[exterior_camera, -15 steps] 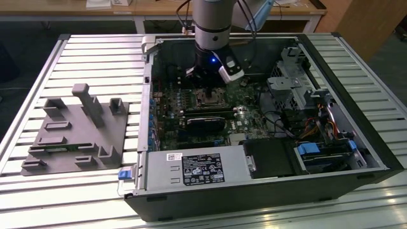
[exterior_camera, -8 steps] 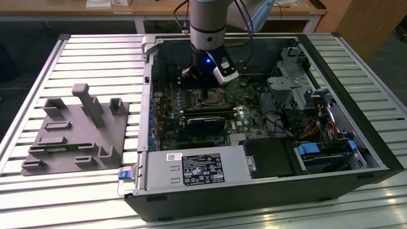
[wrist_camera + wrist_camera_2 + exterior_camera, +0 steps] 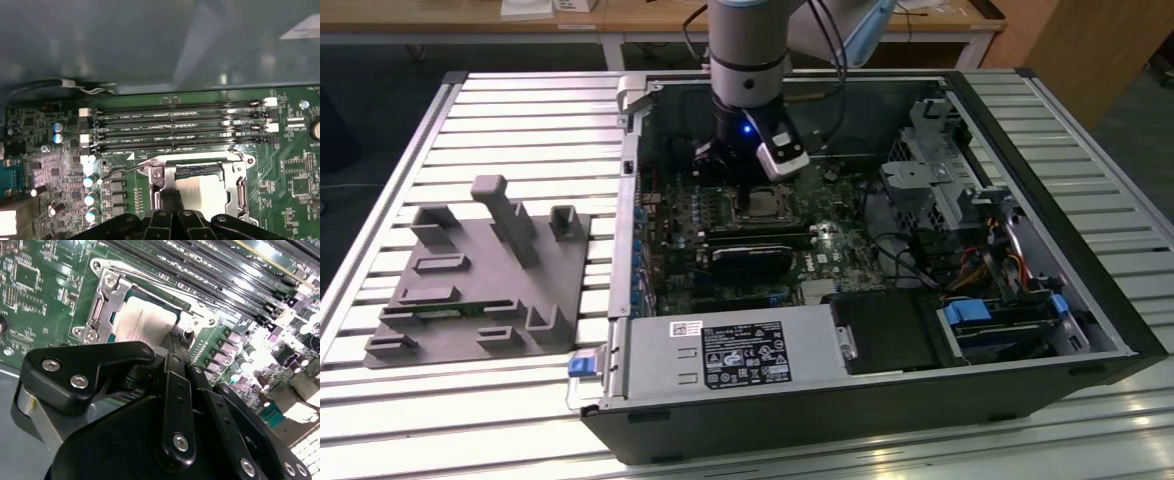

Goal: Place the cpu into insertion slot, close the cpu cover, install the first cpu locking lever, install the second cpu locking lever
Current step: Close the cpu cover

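The cpu (image 3: 144,321) lies flat in the insertion slot (image 3: 199,186) on the green board, its silvery top showing through the window of the cpu cover (image 3: 107,295). The cover is down over the chip in both wrist views. A thin wire locking lever (image 3: 120,172) curves out from the socket's corner and runs along its far edge. My gripper (image 3: 173,341) is shut, its two black fingers pressed together with nothing between them. The tips rest at the cover's edge beside the chip (image 3: 200,189). In the exterior view the gripper (image 3: 744,192) hangs low over the socket (image 3: 761,207).
Long black memory slots (image 3: 175,127) run beside the socket. Capacitors (image 3: 90,181) stand close to the lever's end. The open computer case (image 3: 720,400) has a drive cage (image 3: 947,190), cables and a power supply (image 3: 734,352). A grey fixture block (image 3: 480,275) sits on the exterior view's left.
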Available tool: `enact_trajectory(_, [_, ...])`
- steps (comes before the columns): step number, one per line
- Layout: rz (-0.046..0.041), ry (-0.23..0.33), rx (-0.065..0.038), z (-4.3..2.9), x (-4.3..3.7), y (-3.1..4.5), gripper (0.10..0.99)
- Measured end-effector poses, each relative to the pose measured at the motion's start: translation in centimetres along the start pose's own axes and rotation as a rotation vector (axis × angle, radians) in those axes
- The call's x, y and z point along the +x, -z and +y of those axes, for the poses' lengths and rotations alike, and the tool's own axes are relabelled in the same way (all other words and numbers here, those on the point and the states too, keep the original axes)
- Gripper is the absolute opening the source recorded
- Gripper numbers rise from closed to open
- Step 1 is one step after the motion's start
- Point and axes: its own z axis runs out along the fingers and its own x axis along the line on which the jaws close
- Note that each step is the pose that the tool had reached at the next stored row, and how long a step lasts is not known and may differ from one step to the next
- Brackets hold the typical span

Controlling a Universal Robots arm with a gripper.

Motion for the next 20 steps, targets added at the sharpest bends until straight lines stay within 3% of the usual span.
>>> enact_trajectory(8, [-0.0009, -0.036, 0.001, -0.06, 0.6, -0.15, 0.106])
enact_trajectory(20, [-0.0009, -0.039, 0.001, -0.03, 0.24, -0.28, 0.106])
